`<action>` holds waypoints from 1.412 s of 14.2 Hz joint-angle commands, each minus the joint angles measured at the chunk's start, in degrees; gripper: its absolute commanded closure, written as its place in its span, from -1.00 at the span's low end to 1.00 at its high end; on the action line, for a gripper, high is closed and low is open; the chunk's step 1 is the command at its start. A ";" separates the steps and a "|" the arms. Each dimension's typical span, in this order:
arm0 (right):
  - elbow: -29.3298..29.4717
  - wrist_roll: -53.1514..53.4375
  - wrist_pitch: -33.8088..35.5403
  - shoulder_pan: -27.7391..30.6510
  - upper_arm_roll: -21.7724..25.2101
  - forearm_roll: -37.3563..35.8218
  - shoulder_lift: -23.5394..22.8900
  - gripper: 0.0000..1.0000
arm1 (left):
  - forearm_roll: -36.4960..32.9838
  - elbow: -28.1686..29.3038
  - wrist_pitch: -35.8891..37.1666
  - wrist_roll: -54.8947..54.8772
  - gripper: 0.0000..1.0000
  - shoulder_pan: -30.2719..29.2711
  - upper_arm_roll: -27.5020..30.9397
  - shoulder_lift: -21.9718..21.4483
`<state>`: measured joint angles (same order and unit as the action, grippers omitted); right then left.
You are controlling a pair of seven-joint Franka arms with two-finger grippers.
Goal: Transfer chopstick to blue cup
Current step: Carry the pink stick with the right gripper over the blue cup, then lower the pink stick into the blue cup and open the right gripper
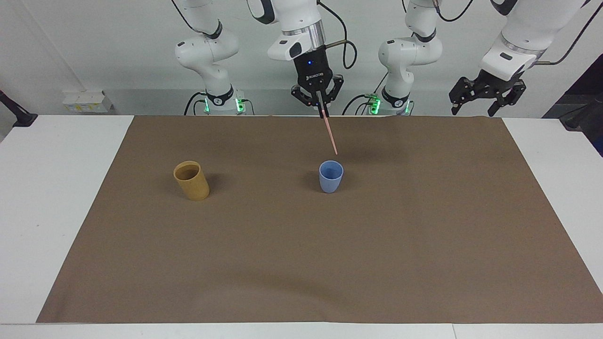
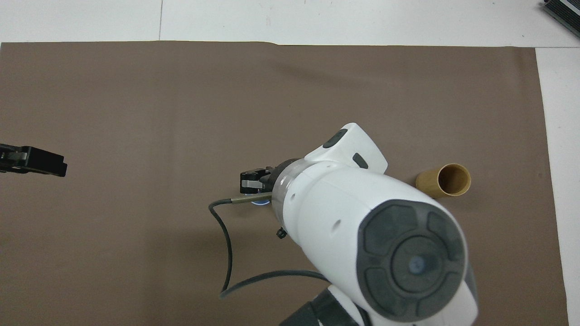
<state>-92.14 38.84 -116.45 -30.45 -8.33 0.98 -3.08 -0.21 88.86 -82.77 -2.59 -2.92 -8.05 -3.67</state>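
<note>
The right gripper [image 1: 321, 112] pinches a thin pale-pink chopstick [image 1: 330, 134], slanted, apparently above the small light-blue plastic cup [image 1: 330, 176]; lowered tilted, its tip could strike the rim. The left gripper [image 1: 472, 110] waits, spread.

From overhead, the right arm [image 2: 362, 226] hid nearly all of the blue cup [image 2: 260, 204] and the chopstick below its fingers.
</note>
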 commanded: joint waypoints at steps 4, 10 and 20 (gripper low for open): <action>-1.54 1.42 -3.17 -0.40 -0.02 -3.87 -2.81 1.00 | -0.23 -1.06 1.12 0.30 -1.00 -0.86 -0.65 0.24; -4.53 1.33 -5.36 -0.40 -0.02 -3.88 -2.98 1.00 | -0.23 -1.06 1.12 0.30 -1.00 -0.86 -0.65 0.24; -6.82 0.71 -8.78 -0.22 -0.02 -3.88 -3.86 1.00 | -0.23 -1.06 1.12 0.39 -1.00 -0.86 -0.65 0.24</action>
<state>-97.38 39.00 -122.46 -30.75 -8.32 -1.71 -6.76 -0.21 88.86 -82.77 -2.59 -2.92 -8.05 -3.67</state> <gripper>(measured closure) 0.916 0.000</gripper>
